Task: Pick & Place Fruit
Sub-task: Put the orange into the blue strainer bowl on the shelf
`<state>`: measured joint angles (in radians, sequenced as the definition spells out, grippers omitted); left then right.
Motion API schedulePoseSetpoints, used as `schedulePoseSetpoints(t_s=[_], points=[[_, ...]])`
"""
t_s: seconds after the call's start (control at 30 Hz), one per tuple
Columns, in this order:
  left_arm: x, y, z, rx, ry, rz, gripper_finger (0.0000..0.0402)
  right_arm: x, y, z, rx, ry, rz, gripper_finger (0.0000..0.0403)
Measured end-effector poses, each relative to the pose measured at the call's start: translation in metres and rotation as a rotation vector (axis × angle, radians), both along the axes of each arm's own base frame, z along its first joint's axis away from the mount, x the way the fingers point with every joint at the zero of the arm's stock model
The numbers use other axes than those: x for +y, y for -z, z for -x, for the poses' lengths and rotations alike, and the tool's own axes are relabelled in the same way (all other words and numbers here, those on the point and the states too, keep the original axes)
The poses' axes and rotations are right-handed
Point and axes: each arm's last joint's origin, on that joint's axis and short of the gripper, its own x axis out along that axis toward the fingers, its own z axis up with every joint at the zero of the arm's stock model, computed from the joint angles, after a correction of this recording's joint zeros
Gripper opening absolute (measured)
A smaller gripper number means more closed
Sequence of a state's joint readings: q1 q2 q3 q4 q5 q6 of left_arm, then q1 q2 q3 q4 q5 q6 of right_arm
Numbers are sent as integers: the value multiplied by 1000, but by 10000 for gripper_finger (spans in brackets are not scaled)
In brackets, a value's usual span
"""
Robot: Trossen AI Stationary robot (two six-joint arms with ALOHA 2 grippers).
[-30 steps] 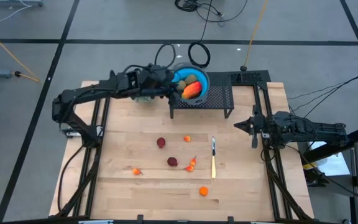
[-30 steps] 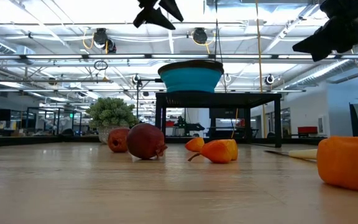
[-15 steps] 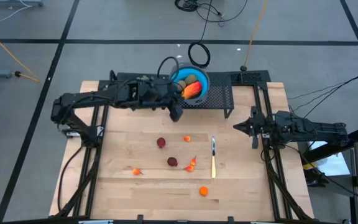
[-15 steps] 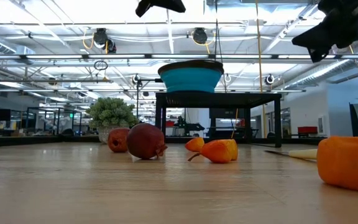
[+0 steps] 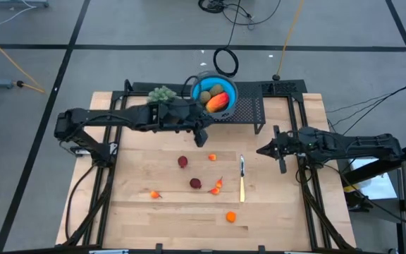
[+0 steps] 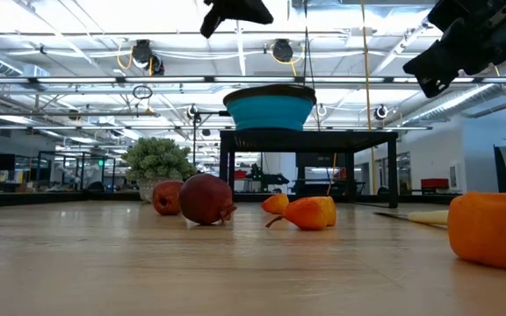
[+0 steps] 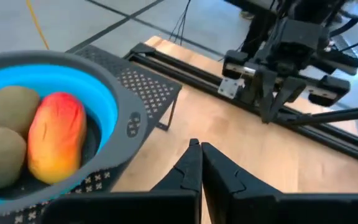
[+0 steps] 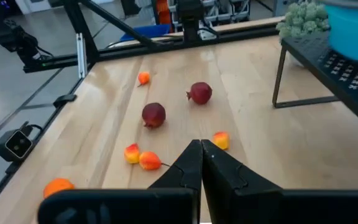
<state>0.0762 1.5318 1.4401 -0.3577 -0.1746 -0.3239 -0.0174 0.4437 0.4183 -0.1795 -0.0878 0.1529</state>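
Note:
A blue bowl (image 5: 213, 95) stands on a black mesh rack (image 5: 242, 113) at the table's far side. It holds an orange-red mango-like fruit (image 7: 56, 138) and two brownish-green ovals (image 7: 12, 109). On the wood lie two dark red round fruits (image 5: 182, 161) (image 5: 196, 183) and several small orange ones (image 5: 217, 186). My left gripper (image 5: 202, 138) is shut and empty. It hangs high over the table just in front of the rack's left end. My right gripper (image 5: 262, 150) is also shut and empty, in the air right of the knife.
A pale green bushy plant (image 5: 162, 93) sits left of the bowl at the far edge. A thin knife (image 5: 242, 179) lies among the fruit, pointing from far to near. Black frame rails (image 5: 108, 152) run along both table sides. An orange fruit (image 5: 230, 216) lies near the front edge.
My left gripper has shut and swung from beside the bowl toward the near edge and a little right, off the rack, uncovering the plant. My right gripper has moved toward the table's left, staying shut. The fruit on the table has not moved.

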Motion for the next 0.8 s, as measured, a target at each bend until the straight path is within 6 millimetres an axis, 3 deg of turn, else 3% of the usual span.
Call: schedulePoseSetpoints(t_s=[0.27, 0.67, 0.8], points=[[-3, 25, 34, -81, 13, -4, 2, 5, -4, -14, -52, -26, -4, 0], [-11, 44, 121, -155, 73, -11, 9, 21, -13, -32, -170, 93, -2, 0], [-13, 50, 148, -195, 77, -16, 2, 29, -24, -39, -175, 133, 15, 0]])
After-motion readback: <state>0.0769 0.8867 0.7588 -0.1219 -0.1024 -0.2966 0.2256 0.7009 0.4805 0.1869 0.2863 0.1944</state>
